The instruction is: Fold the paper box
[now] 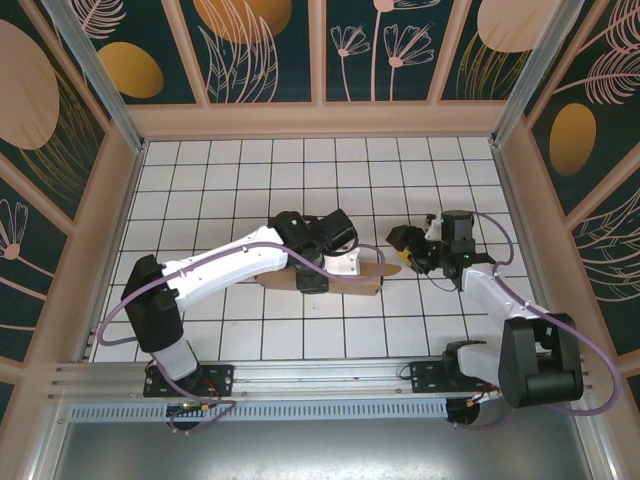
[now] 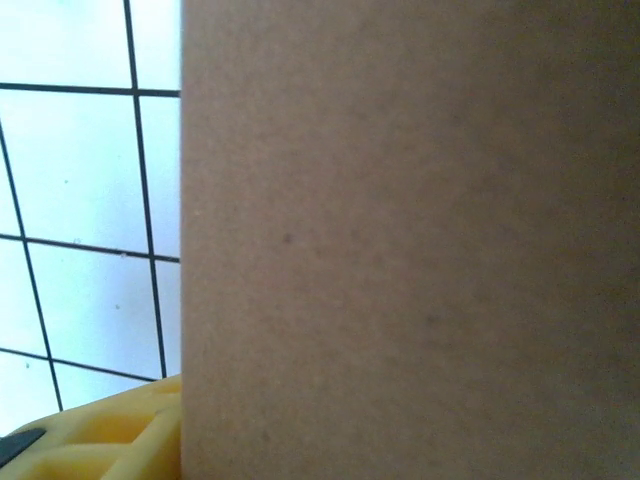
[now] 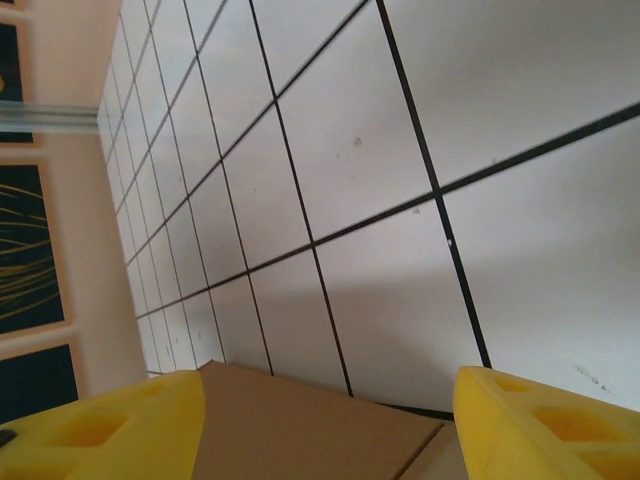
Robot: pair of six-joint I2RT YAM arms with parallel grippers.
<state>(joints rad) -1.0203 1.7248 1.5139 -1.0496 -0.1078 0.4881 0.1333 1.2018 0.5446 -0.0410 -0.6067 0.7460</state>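
We find the paper box (image 1: pixel 365 283) lying mid-table on the white tiled surface (image 1: pixel 250 180), beneath the left gripper (image 1: pixel 338 240). That gripper's jaws stand about half open (matte brown card fills much of its wrist view). The right gripper (image 3: pixel 330 388), yellow fingers apart and holding nothing, is near the box's rounded tab end. We advise pinning the panel flat and folding along the crease, lest the thin card buckle.
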